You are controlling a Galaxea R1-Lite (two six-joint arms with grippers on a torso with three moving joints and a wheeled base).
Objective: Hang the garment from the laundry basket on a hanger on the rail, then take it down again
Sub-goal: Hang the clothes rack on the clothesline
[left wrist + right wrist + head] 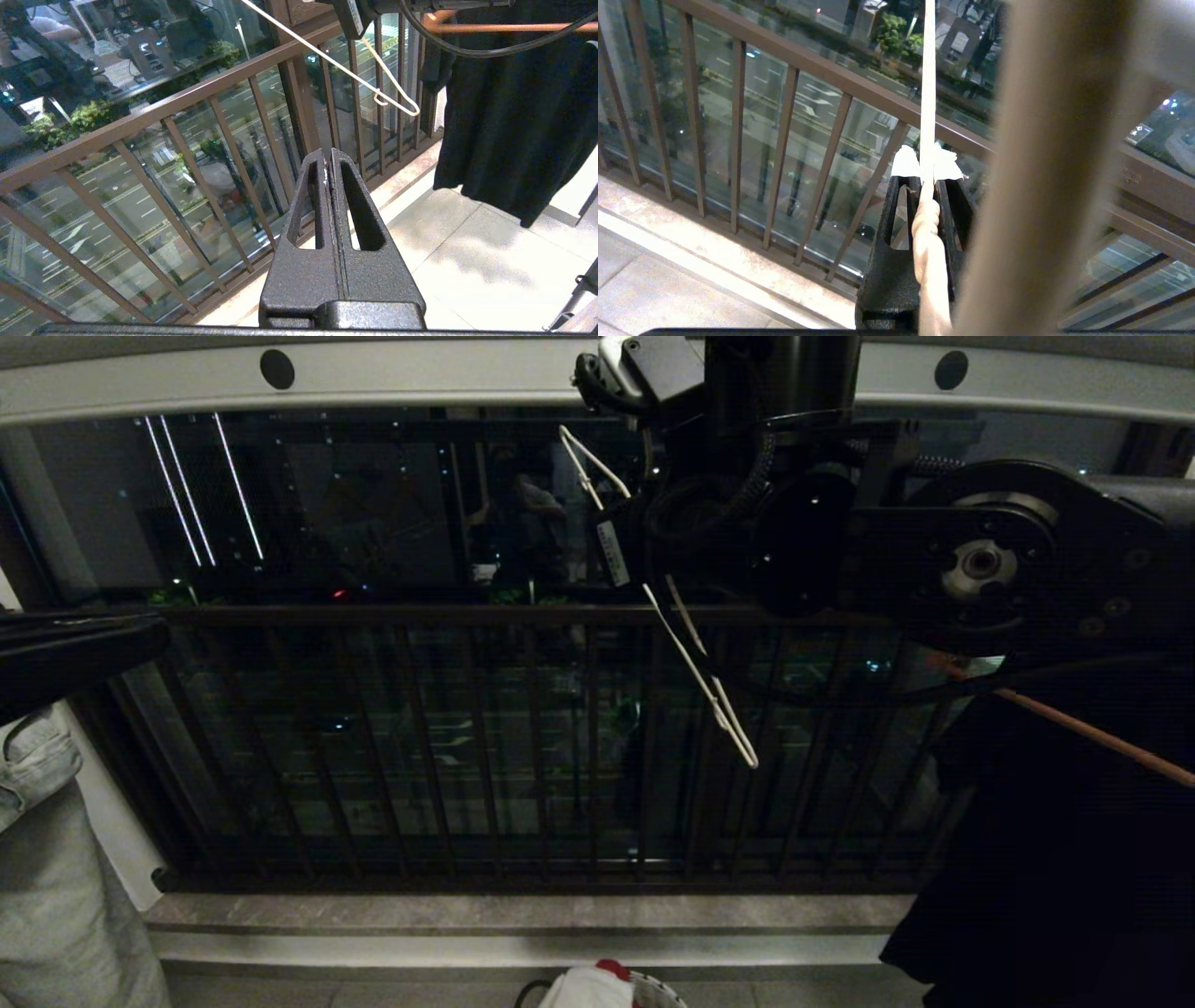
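The thin white wire hanger [700, 663] hangs slanted in front of the balcony bars, below the pale grey rail [467, 378] with its black holes. My raised right gripper [927, 184] is shut on the hanger's twisted neck [927, 233]. Nothing hangs on the hanger, whose bare arm [373, 84] also shows in the left wrist view. My left gripper [328, 156] is shut and empty, held out low at the left [163, 630]. At the bottom edge the laundry basket [665, 993] peeks in, with the white garment [579, 989] in it under a bit of red cloth [611, 969].
The dark balcony railing [467, 616] with vertical bars runs across the view above a stone sill [523, 910]. A black garment [514, 116] hangs on a brown wooden hanger [504, 28] at the right. Pale grey cloth [47, 859] hangs at the far left.
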